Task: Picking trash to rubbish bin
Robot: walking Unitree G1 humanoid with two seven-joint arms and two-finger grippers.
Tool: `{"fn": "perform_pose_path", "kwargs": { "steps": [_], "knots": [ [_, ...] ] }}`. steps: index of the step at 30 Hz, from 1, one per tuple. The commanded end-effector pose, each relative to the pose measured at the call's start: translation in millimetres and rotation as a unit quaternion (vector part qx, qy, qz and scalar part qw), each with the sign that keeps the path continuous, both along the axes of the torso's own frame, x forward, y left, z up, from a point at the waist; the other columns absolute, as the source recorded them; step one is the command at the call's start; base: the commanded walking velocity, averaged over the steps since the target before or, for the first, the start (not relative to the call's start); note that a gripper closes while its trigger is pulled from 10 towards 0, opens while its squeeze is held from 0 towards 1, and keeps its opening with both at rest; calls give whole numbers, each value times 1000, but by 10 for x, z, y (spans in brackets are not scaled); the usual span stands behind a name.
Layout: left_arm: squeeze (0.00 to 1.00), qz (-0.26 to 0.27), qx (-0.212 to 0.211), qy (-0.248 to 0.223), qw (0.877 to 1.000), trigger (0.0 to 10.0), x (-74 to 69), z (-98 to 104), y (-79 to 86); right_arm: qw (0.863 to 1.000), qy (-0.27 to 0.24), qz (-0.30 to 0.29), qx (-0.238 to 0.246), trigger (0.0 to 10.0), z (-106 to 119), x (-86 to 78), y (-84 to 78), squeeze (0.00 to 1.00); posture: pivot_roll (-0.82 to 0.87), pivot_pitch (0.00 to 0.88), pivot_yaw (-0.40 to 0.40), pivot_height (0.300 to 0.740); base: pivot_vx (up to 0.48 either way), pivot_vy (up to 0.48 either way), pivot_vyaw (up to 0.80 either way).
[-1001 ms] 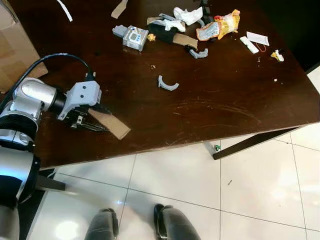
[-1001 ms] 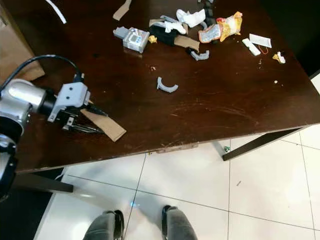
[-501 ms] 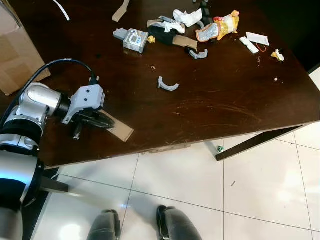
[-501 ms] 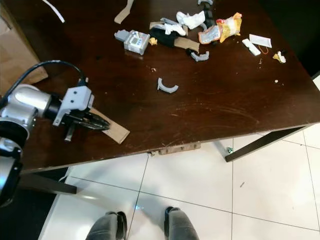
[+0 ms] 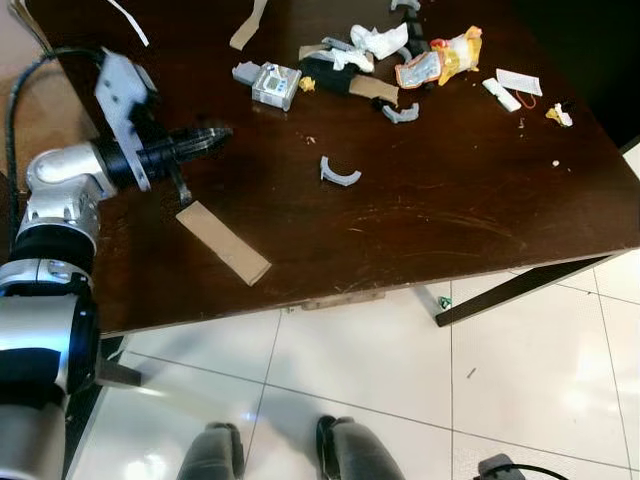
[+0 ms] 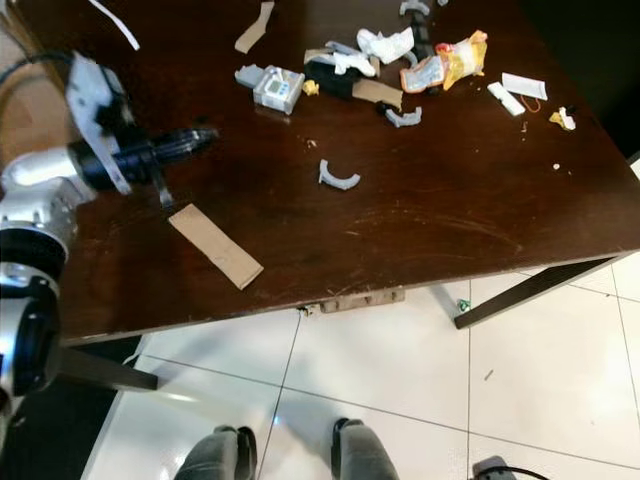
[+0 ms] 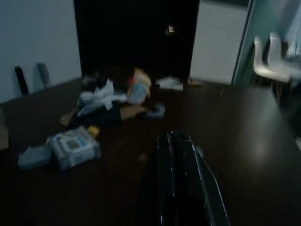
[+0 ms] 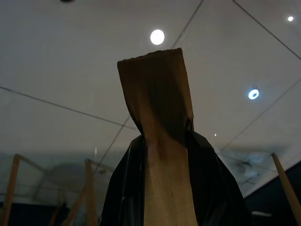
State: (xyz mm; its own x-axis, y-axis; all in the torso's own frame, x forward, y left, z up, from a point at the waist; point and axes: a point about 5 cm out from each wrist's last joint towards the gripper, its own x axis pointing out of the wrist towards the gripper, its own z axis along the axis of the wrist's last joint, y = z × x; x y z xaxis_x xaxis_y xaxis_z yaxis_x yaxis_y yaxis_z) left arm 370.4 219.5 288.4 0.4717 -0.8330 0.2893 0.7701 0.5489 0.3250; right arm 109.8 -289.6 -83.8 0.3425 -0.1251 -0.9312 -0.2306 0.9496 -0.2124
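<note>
A: Furniture?

B: One dark brown wooden table [image 5: 430, 220], glossy, faint pale scuffs near its near right part. A dark angled leg [image 5: 510, 288] shows under the near right corner.

A: Floor?

B: Pale glossy tiles [image 5: 370, 370] with thin dark grout lines, a soft glare low on the left.

A: Surroundings?

B: Left wrist view, dim: a black panel or doorway [image 7: 136, 37] beyond the far end of the table, pale wall [image 7: 37, 42] beside it, white chairs [image 7: 275, 59] off to one side.

A: Light?

B: Right wrist view: white ceiling [image 8: 70, 70] crossed by thin dark lines, with round lamps [image 8: 157, 36] lit.
</note>
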Motion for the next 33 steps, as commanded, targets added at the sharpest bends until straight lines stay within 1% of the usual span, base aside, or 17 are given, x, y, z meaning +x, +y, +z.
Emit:
{"fn": "perform_pose_path", "kwargs": {
  "steps": [1,4,9,13,14,15,16,17,19,22,23,24,25,26,28,32,33],
  "knots": [
    [0,-12,0,16,1000,10000,-37,-206,-58,1000,17,-21,2,10000,-41,-124,4,0,-69,221,-52,740,0,0,0],
    [0,-9,9,19,1000,10000,-68,-289,-81,1000,14,-19,3,10000,-39,-82,25,0,-58,215,-51,740,0,0,0],
    [0,3,-18,19,1000,10000,-74,-208,-65,1000,9,-20,3,10000,-31,-32,36,0,-47,208,-47,740,0,0,0],
    [0,-27,-3,-12,1000,10000,-222,-76,-174,1000,6,-21,4,10000,-27,-2,44,0,-39,182,-54,740,0,0,0],
    [667,-23,42,-32,998,10000,-272,-20,-207,1000,7,-20,4,10000,-27,4,47,0,-35,176,-56,740,0,0,0],
    [667,-18,72,-45,996,10000,-304,14,-226,1000,7,-19,4,10000,-27,7,49,0,-35,176,-56,740,0,0,0],
    [1000,-21,128,-53,990,10000,-348,33,-228,1000,9,-17,4,10000,-27,11,53,0,-27,171,-57,740,0,0,0],
    [1000,-21,128,-53,990,10000,-348,33,-228,1000,9,-17,4,10000,-27,11,53,0,-27,171,-57,740,0,0,0],
    [1000,-40,223,-58,972,10000,-444,53,-174,1000,11,-15,3,10000,-27,21,57,0,-17,162,-56,740,0,0,0],
    [1000,-100,314,-32,944,10000,-566,-17,-76,1000,13,-12,3,10000,-25,32,59,0,-9,167,-58,740,0,0,0],
    [1000,-100,314,-32,944,10000,-566,-17,-76,1000,13,-12,3,10000,-25,32,59,0,-9,167,-58,740,0,0,0],
    [1000,-119,341,-10,932,10000,-584,-78,-39,1000,14,-11,3,10000,-23,34,56,0,-8,173,-61,740,0,0,0],
    [1000,-119,341,-10,932,10000,-584,-78,-39,1000,14,-11,3,10000,-23,34,56,0,-8,173,-61,740,0,0,0],
    [1000,-137,362,13,922,10000,-619,-131,-13,1000,14,-9,2,10000,-21,36,51,0,-7,180,-65,740,0,0,0],
    [1000,-152,375,42,914,10000,-620,-194,19,1000,17,-6,1,10000,-18,22,36,0,-13,197,-71,740,0,0,0],
    [1000,-146,392,66,906,10000,-562,-292,55,1000,24,-3,-3,10000,-17,-37,-7,0,-20,222,-82,740,0,0,0],
    [1000,-130,410,88,899,10000,-468,-398,101,999,37,0,-8,10000,-15,-150,-79,0,-31,255,-89,740,0,0,0]
  ]
}}
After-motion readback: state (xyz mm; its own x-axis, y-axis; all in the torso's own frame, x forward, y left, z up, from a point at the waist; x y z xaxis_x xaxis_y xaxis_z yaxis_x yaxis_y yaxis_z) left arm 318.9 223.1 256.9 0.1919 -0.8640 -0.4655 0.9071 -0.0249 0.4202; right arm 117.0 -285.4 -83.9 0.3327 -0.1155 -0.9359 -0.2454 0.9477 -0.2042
